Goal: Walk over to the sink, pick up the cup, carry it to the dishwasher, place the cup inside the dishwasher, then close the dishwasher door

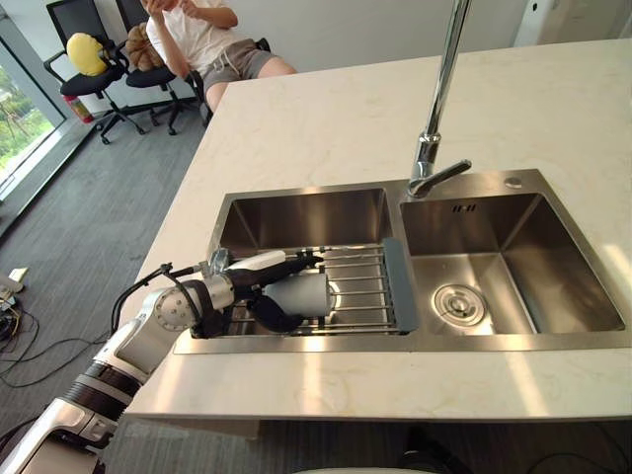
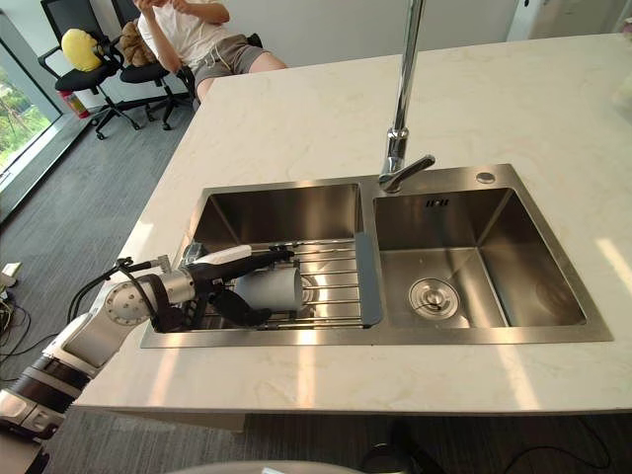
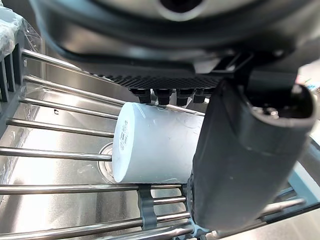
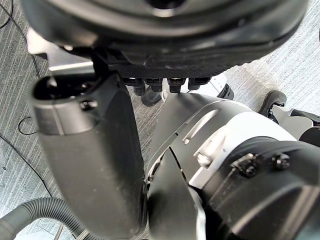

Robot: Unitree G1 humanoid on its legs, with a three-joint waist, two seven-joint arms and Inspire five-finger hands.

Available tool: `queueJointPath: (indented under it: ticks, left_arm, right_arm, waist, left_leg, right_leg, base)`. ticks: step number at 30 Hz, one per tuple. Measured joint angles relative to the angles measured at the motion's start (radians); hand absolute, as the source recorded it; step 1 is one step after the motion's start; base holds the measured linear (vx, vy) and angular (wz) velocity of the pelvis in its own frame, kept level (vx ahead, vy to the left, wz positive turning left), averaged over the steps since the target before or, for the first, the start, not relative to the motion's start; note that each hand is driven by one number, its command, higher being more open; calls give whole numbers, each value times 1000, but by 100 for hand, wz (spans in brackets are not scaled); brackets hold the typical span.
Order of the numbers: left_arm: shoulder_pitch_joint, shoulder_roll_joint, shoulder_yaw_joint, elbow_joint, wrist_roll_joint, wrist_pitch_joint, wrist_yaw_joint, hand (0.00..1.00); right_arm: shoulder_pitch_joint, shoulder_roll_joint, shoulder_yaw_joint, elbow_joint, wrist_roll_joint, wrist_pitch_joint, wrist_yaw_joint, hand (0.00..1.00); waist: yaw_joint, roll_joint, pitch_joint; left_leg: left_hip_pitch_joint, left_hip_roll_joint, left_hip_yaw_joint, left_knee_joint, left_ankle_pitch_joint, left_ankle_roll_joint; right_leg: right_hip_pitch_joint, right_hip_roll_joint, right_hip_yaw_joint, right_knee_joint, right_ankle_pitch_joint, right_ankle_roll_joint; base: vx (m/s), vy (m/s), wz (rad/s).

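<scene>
A pale grey cup (image 1: 301, 293) lies on its side on a wire rack (image 1: 361, 281) across the left basin of a steel double sink (image 1: 326, 343). My left hand (image 1: 247, 280) reaches in from the counter's near left edge. Its fingers run along the top of the cup and its thumb (image 3: 240, 160) curls in under the cup's side, not yet pinching it. The cup (image 3: 155, 147) still rests on the rack bars, its base turned toward the right basin. My right hand (image 4: 85, 165) hangs low beside my body, fingers relaxed and holding nothing.
A tall chrome faucet (image 1: 439, 99) rises behind the divider between the basins. The right basin (image 1: 494, 286) holds only its drain. Pale stone counter (image 1: 326, 128) surrounds the sink. A person (image 1: 207, 39) sits on an office chair beyond the counter's far left corner.
</scene>
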Motion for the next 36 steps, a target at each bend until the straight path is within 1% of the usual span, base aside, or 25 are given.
queueJointPath:
  ticks: [4,7,13,20,21,24,26,28,29,30,33,36]
  left_arm:
    - [0,0,-6,7,22,-8,46,100]
    - [-13,-1,-15,46,48,-20,50,100]
    - [-21,-8,-15,104,89,-67,74,100]
    - [-43,-25,-22,164,115,-76,86,100]
    - [-54,-26,-30,175,116,-78,86,0]
    - [-63,-27,-32,183,117,-81,93,0]
    - [-71,-39,-32,192,122,-81,132,0]
    - [-79,-51,-45,227,144,-74,144,0]
    - [-77,-61,-51,243,151,-75,185,0]
    - [-81,-65,-50,243,157,-75,204,0]
    - [-83,-77,-51,241,173,-103,270,0]
    - [-64,-93,-53,241,202,-122,335,0]
  right_arm:
    - [0,1,4,-5,6,0,0,100]
    - [3,2,10,-12,7,1,0,100]
    - [17,8,11,-26,8,0,0,100]
    - [29,9,11,-39,8,-1,0,100]
    - [30,9,11,-42,8,-1,0,100]
    - [30,9,12,-44,8,-3,0,100]
    - [30,9,13,-44,8,-3,0,100]
    - [30,10,15,-52,8,-7,0,100]
    - [31,13,15,-55,8,-13,0,100]
    - [31,15,15,-55,8,-15,0,100]
    - [31,17,16,-55,8,-23,0,100]
    - [31,17,33,-56,8,-37,0,100]
  waist:
    - [-1,0,0]
    - [-4,0,0]
    - [-5,-1,0]
    - [-14,-2,1]
    - [-14,-2,1]
    - [-14,-2,1]
    - [-14,-2,1]
    - [-21,-2,2]
    - [-27,-3,4]
    - [-27,-4,6]
    - [-29,-4,8]
    - [-29,-7,12]
  left_leg:
    - [0,0,11,-2,0,0]
    - [2,0,20,-2,0,-1]
    - [10,-2,46,-2,-4,-1]
    - [8,-3,60,-2,-4,-2]
    - [8,-3,61,-2,-4,-2]
    - [7,-3,63,-2,-5,-2]
    - [7,-3,63,-2,-5,-2]
    - [6,-3,64,-3,-5,-2]
    - [5,-2,65,-3,-5,-3]
    - [4,-1,65,-3,-5,-3]
    - [4,0,66,-4,-6,-5]
    - [4,1,64,-4,-6,-5]
  right_leg:
    - [-9,2,11,0,2,1]
    - [-14,3,20,0,4,2]
    - [-22,4,46,0,9,2]
    - [-35,6,60,0,13,2]
    - [-36,6,60,0,13,3]
    - [-39,6,62,0,13,3]
    - [-39,6,62,0,13,3]
    - [-41,7,63,0,13,3]
    - [-42,8,63,0,13,3]
    - [-43,8,62,0,13,3]
    - [-44,10,61,0,13,3]
    - [-43,10,56,0,14,3]
  base:
    - [-1,0,-8]
    - [-14,-5,-8]
    - [-36,-7,-11]
    - [-27,-11,-6]
    - [0,0,0]
    - [0,0,0]
    - [0,0,0]
    - [0,0,0]
    - [0,0,0]
    - [0,0,0]
    - [0,0,0]
    - [0,0,0]
